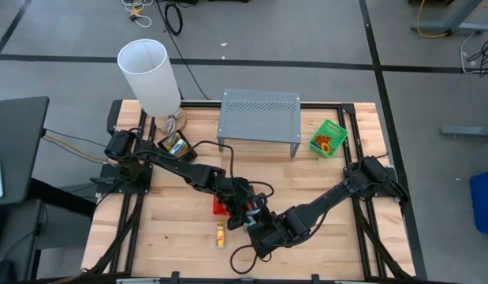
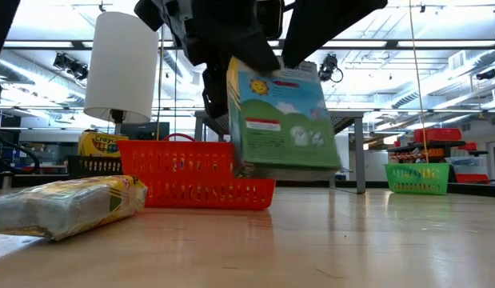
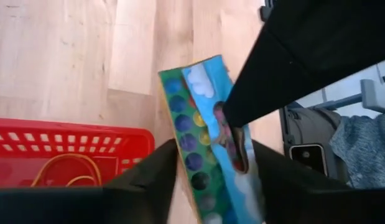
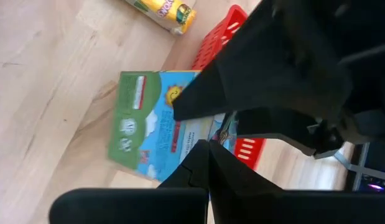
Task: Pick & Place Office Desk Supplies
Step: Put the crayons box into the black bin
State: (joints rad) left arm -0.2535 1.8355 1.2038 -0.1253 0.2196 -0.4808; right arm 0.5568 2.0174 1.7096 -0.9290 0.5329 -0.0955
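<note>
Paint set (image 2: 283,120): flat green-blue card with rows of colour dots on one face, held upright just above the desk (image 1: 180,237), near the front edge at mid-width, beside the red tray (image 2: 195,176). Left gripper (image 3: 211,168): fingers apart, one on each face of the set, straddling it; whether they press on it cannot be told. Right gripper (image 4: 204,146): fingers together, close by the set's upper edge on the opposite side. Red tray: mesh, on the desk just beside the set, toward the left; an orange rubber band (image 3: 61,171) lies inside it. Yellow packet (image 1: 221,234): lying flat near the front edge, close to the red tray. Crayon box (image 1: 175,144): yellow-green, near the back-left corner, at the foot of the white lampshade (image 1: 150,76). Grey stand (image 1: 259,115): perforated metal, at the back edge, mid-width. Green tray (image 1: 329,138): mesh, near the back-right corner, with small coloured items inside, well apart from both grippers.
</note>
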